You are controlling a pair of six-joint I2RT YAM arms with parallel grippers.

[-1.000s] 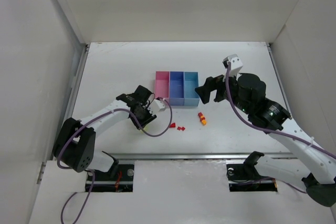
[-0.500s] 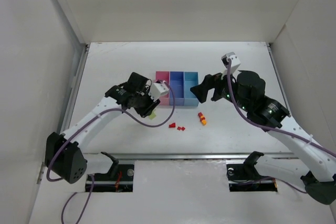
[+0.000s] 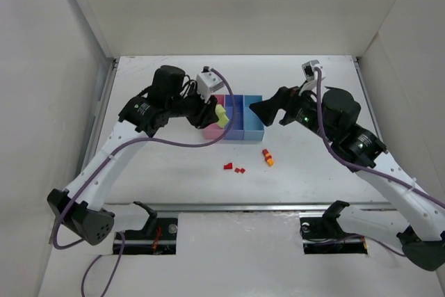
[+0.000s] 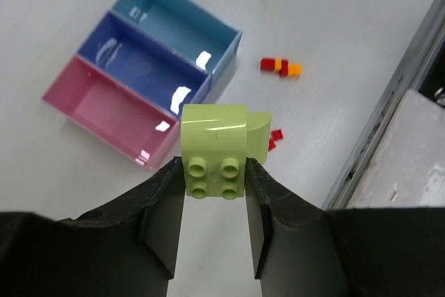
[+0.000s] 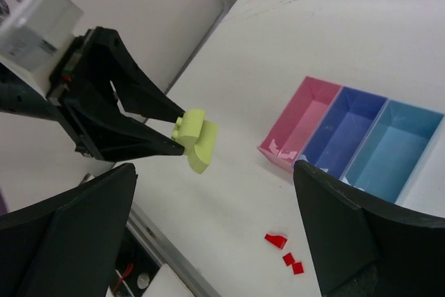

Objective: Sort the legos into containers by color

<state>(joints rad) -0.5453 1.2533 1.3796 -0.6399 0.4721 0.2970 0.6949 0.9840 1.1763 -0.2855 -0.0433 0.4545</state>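
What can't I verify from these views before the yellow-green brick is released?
- Top view: the left gripper and yellow-green brick cover part of the pink bin.
- Left wrist view: the brick hides some of the loose red pieces.
- Top view: the red pieces are too small to tell their shapes.
- Right wrist view: the red-and-orange stack does not appear; whether it is hidden or out of frame is unclear.

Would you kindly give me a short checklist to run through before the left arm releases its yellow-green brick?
1. The yellow-green plastic brick is clamped in the left gripper: ok.
2. The pink plastic bin, medium blue bin and light blue bin are all empty: ok.
3. Brick directly over a bin: cannot tell.
4. The right gripper is open, holding nothing: ok.
5. The small red bricks and red-and-orange stack lie on the table, outside the bins: ok.
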